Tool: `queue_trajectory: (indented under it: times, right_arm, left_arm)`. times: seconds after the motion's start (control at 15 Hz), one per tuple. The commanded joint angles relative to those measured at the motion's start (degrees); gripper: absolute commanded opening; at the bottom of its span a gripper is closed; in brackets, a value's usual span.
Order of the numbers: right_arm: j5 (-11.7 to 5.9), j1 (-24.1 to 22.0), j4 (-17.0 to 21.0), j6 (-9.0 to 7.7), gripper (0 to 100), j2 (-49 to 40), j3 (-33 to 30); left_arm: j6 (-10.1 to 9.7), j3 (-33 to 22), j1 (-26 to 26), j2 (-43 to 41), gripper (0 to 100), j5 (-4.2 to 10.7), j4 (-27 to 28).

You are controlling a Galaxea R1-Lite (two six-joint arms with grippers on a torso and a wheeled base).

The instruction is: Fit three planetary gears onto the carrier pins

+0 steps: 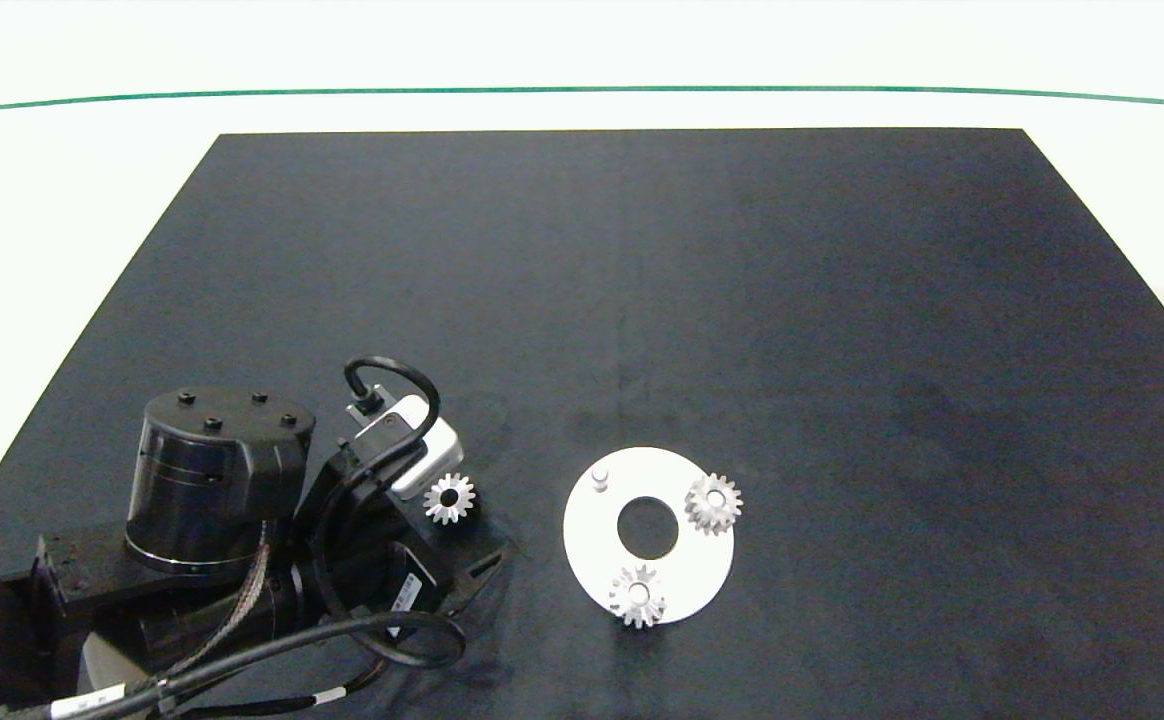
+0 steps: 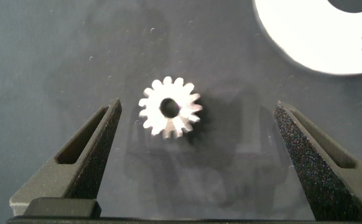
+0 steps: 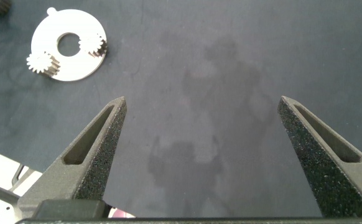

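we have our left gripper (image 2: 196, 134) hanging over the near left part of the black matte surface (image 1: 642, 300), fingers (image 2: 84, 155) spread wide with nothing between them but the one loose small silver metal spur gear (image 2: 170, 107), which lies flat on the surface with its dark centre hole facing up. the fingers sit well clear of the teeth on either side, so we read this as lining up for a pinch across the gear's rim, not yet a grasp. the gear rests just beside the wrist in the head view (image 1: 449, 498), towards the near edge and to the left of the flat white ring-shaped disc (image 1: 592, 530) with its large central hole. on that disc two matching silver gears are already seated, one at the disc's right rim (image 1: 713, 503) and one at its near rim (image 1: 637, 596), each threaded over its peg so it stays put. the third short whitish round peg (image 1: 599, 478) stands bare at the disc's far left, which is why the loose gear is our target. our right gripper (image 3: 199, 143) is out of the head view, held above bare surface well apart from the disc, fingers likewise spread and empty, seemingly parked out of the way. two of three look done to us.
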Motion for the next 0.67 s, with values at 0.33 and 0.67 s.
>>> queue_trajectory:
  times: [0.33,0.67]
  right_arm:
    - [0.25,0.04,0.16,-0.09,100,-0.78,1.38]
    - [0.25,0.04,0.16,-0.09,100,-1.31,1.38]
  left_arm:
    - [1.3,-3.64,2.23,-0.06,100,0.06,4.0]
    - [0.95,-4.08,2.23,1.87,100,0.06,4.71]
